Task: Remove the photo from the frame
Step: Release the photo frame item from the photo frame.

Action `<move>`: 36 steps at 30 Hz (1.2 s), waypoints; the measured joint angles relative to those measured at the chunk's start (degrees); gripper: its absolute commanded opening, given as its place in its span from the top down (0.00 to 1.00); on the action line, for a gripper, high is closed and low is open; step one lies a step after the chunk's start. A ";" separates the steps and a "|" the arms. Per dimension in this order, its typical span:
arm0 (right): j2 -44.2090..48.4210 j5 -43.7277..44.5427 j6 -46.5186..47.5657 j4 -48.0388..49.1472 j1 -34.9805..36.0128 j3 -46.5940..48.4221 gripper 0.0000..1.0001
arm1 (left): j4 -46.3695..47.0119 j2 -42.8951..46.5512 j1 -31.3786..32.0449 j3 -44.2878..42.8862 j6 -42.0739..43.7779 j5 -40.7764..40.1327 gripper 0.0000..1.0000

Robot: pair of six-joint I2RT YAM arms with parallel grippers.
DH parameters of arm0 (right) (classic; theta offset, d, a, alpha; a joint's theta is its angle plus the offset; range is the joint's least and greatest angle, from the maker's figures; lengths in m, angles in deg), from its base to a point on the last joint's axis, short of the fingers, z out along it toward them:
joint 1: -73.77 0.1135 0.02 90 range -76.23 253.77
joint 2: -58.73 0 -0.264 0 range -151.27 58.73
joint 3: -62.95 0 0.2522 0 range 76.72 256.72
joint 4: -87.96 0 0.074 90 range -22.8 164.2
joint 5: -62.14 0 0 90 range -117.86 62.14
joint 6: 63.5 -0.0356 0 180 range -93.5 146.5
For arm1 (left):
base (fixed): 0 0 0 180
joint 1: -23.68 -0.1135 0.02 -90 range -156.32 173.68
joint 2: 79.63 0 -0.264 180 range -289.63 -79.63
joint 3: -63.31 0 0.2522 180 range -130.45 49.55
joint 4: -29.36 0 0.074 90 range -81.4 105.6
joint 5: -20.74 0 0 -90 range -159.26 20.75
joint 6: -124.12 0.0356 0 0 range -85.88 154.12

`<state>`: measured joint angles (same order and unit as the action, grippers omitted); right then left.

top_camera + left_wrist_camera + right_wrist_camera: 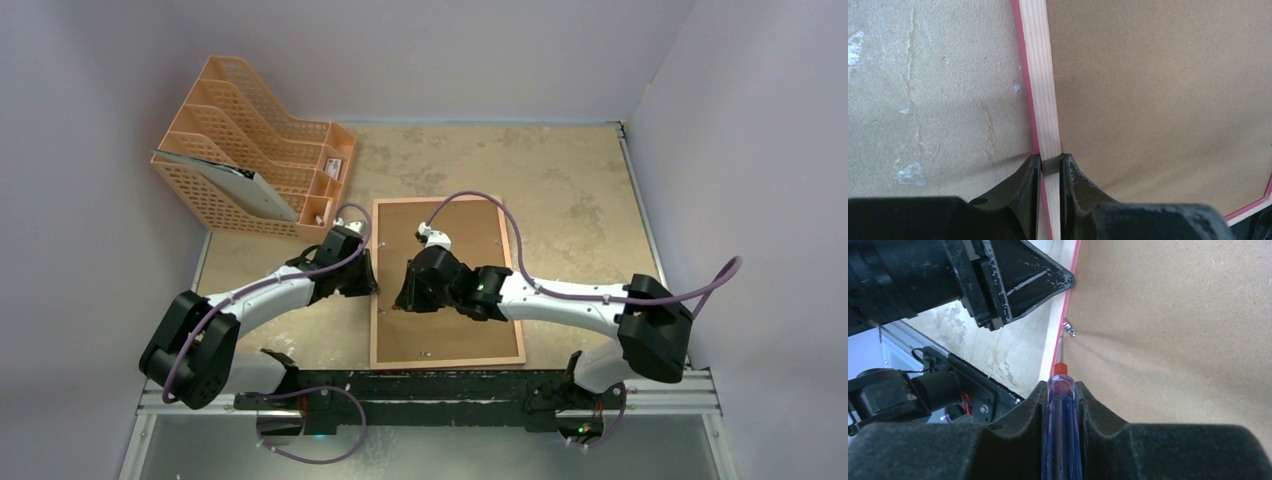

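Twice recorded a firm grip. Found left gripper (1050, 164) pinching left rail of frame (455, 335) (face down on table (560, 200), brown back up). Found right gripper (1061, 390) clasping screwdriver (1062, 435), tip beside metal clip (1069, 330) along that rail; seen from wrist only.

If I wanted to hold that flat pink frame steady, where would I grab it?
Its narrow left rail, from above at a slant, straddling it. The frame lies flat, back up, so only that thin rail can be pinched; the left end effector clamps it this way.
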<state>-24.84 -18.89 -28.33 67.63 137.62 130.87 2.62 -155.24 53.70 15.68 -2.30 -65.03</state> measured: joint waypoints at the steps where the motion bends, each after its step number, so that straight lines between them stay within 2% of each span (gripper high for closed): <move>1: -0.39 0.02 0.02 -0.02 0.00 0.00 1.00 | 0.00 0.02 0.00 0.00 0.00 0.00 1.00; 36: -2.29 0.76 -0.96 -2.97 0.02 1.79 1.00 | 0.00 0.00 0.00 0.00 0.00 0.02 1.00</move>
<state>-27.14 -18.12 -29.29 64.66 137.64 132.66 2.62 -155.24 53.70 15.68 -2.30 -65.00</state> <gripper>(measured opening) 0.251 0.178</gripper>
